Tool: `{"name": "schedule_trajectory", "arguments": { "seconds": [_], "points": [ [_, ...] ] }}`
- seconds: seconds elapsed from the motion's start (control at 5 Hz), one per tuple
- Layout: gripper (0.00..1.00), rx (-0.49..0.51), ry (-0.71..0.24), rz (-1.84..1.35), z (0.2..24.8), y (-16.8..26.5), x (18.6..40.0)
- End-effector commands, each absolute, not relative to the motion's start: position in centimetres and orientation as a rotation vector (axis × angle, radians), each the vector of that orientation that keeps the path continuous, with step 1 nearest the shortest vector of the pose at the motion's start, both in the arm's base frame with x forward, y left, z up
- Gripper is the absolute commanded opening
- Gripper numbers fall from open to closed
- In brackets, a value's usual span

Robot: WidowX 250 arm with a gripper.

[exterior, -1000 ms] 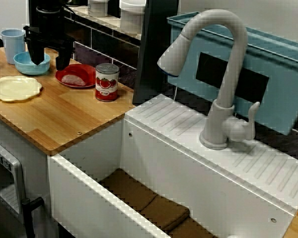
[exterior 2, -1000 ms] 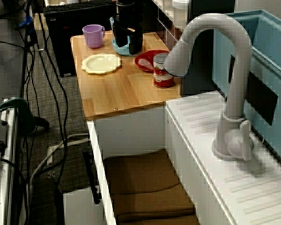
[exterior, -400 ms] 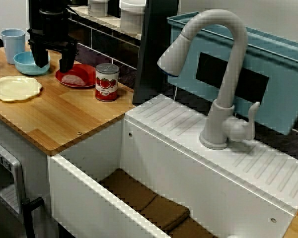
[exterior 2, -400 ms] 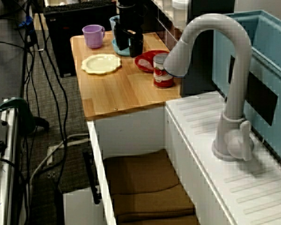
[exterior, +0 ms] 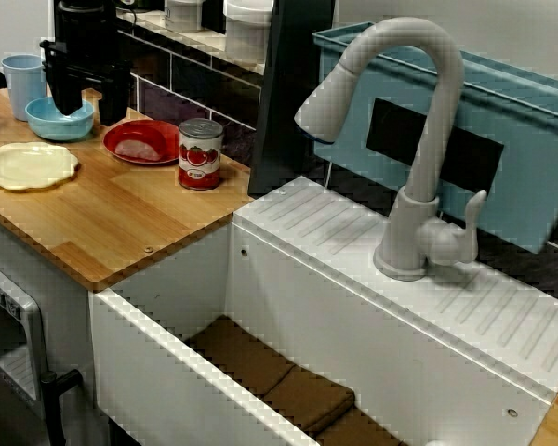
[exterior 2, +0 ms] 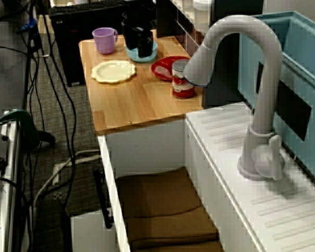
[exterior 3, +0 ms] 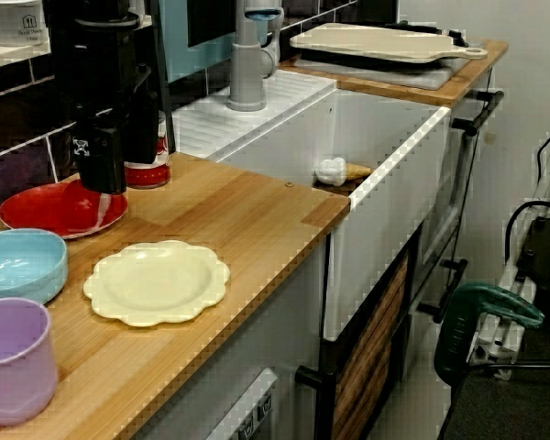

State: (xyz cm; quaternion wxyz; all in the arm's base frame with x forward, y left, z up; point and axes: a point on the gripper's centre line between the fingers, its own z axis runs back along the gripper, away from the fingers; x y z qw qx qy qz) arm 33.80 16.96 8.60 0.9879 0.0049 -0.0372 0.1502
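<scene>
The hand [exterior: 88, 100] hangs over the blue bowl [exterior: 42, 126] at the back of the table [exterior: 121, 216], fingers spread and holding nothing. In the view across the sink, one finger is above the bowl and the other is toward the red plate [exterior: 160, 135]. This view shows a pale piece lying on that plate. The view from the table's end hides the gap between the fingers, but it alone shows a toy ice-cream cone [exterior 3: 335, 170] in the sink [exterior 3: 394, 158].

The claw [exterior: 86, 100] covers part of the blue bowl [exterior: 51, 125]. Seen from the surface's end, it hides most of the can [exterior 3: 151, 174].
</scene>
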Motion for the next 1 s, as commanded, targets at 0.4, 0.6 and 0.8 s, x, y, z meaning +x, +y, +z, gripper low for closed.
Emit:
{"name": "schedule_trajectory", "arguments": {
  "seconds": [0.4,0.6,0.8],
  "points": [
    [1.0,0.076,-0.137,-0.149,11.0,18.3,34.7],
    [1.0,0.102,-0.156,-0.215,10.8,19.3,34.4],
    [1.0,0.116,-0.159,-0.216,10.0,20.2,34.1]
  ]
}}
